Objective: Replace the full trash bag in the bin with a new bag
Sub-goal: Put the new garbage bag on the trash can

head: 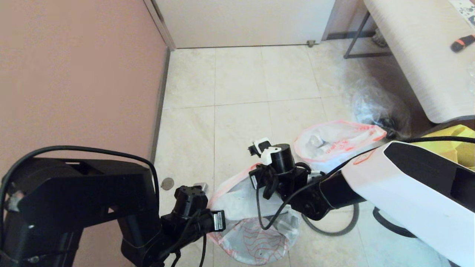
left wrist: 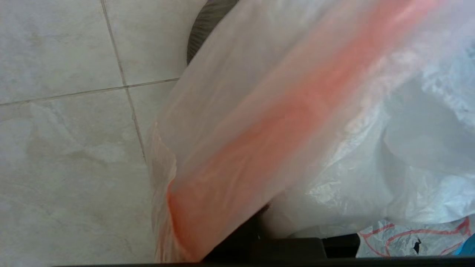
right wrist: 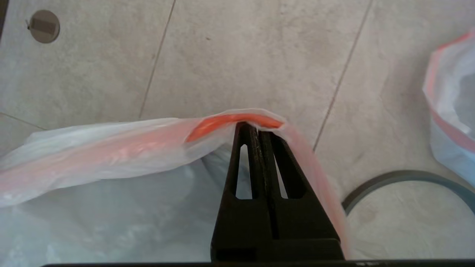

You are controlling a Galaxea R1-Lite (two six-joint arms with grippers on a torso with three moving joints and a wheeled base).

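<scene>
Right pincer (right wrist: 258, 128) closed under new bag (right wrist: 111, 148) rim | left pincer: cannot tell | bare floor (head: 237, 81) ahead

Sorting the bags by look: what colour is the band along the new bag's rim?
Orange-red, on the new bag; clearest in the right wrist view.

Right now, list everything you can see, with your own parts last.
new bag: one, white with red drawings, held open at front centre
full bag: one, white, pink rim, on floor beyond the right hand
clear bag: one, colourless, on floor by the table
yellow bag: one, yellow, far right
ring: one, grey, on floor
drain: one, grey, in floor near wall
table: one, pale, top right
left hand: black, at new bag's rim
right hand: black, shut on new bag's rim
</scene>
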